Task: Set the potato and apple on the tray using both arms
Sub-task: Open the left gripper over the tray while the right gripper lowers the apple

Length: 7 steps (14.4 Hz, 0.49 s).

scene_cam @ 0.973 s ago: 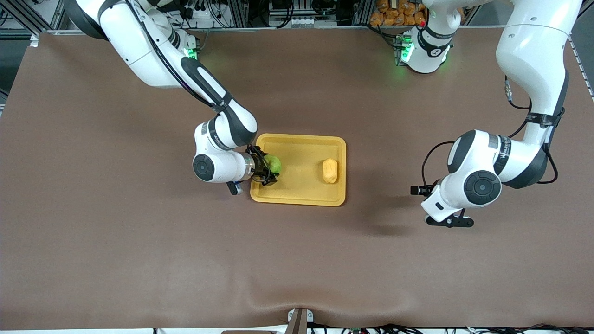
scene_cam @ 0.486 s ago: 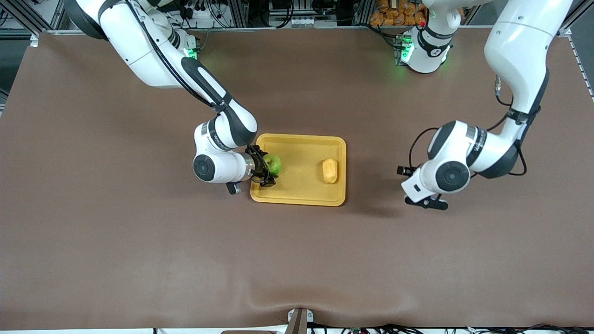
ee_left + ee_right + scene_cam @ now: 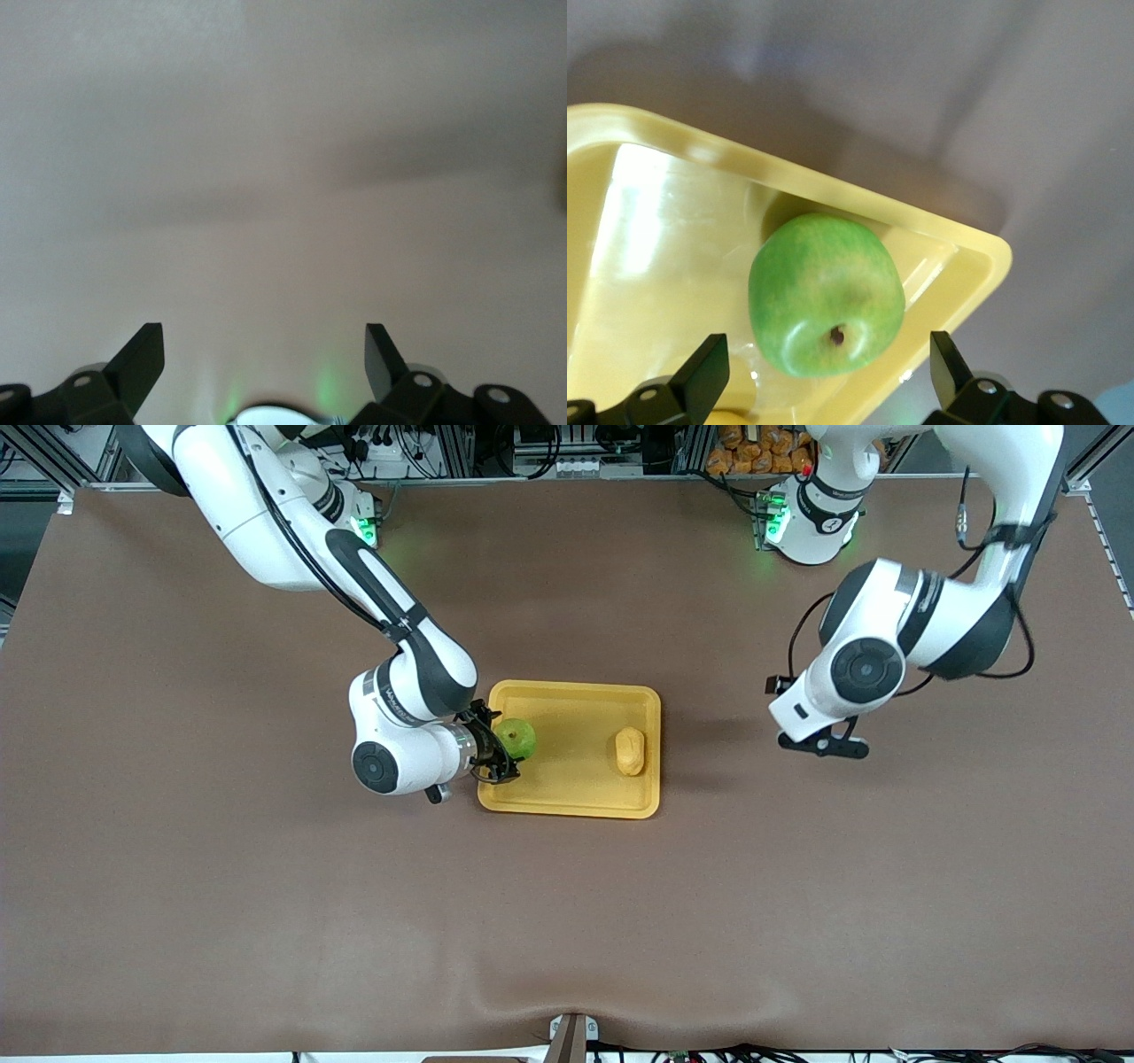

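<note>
The right gripper [image 3: 824,372] stands open just beside the apple [image 3: 826,294], which lies released in the tray [image 3: 576,802] near the potato [image 3: 630,751]. The left gripper [image 3: 264,359], open and empty, waits over bare tabletop [image 3: 266,912].

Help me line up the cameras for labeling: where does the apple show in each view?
Front view: the apple lies in the tray, at the right arm's end, by the right gripper.
Left wrist view: not in it; only bare table.
Right wrist view: the apple sits mid-picture, ahead of the open fingers.
Shared landmark: the tray's yellow rim.
</note>
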### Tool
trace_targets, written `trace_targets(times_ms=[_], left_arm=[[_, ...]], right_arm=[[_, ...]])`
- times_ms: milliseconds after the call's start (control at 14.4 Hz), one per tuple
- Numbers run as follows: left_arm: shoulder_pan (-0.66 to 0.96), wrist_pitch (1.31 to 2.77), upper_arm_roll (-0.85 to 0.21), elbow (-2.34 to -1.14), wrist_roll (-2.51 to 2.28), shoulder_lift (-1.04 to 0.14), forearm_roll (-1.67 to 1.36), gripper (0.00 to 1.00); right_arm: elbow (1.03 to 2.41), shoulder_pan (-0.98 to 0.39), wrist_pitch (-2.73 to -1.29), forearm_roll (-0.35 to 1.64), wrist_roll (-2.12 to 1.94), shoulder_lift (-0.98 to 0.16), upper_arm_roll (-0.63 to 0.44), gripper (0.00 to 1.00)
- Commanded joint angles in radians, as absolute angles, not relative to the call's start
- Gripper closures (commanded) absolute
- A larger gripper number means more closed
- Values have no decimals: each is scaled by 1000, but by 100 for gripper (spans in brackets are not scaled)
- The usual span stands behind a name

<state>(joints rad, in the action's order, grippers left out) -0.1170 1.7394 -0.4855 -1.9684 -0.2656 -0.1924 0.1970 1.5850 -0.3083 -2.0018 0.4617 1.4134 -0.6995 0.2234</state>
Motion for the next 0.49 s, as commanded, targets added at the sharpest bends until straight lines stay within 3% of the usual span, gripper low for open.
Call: trace_targets(times_ms=[0, 208, 417], left_arm=[[-135, 1604, -499, -1916, -232, -95, 141, 0], [-127, 1442, -499, -1738, -227, -101, 111, 0], [-136, 1437, -492, -1631, -218, -97, 110, 0]], right_arm=[[1537, -295, -1919, 443, 1443, -667, 210, 0], [1532, -247, -1905, 440, 1421, -580, 202, 0], [1558, -195, -1910, 439, 1278, -508, 193, 0]])
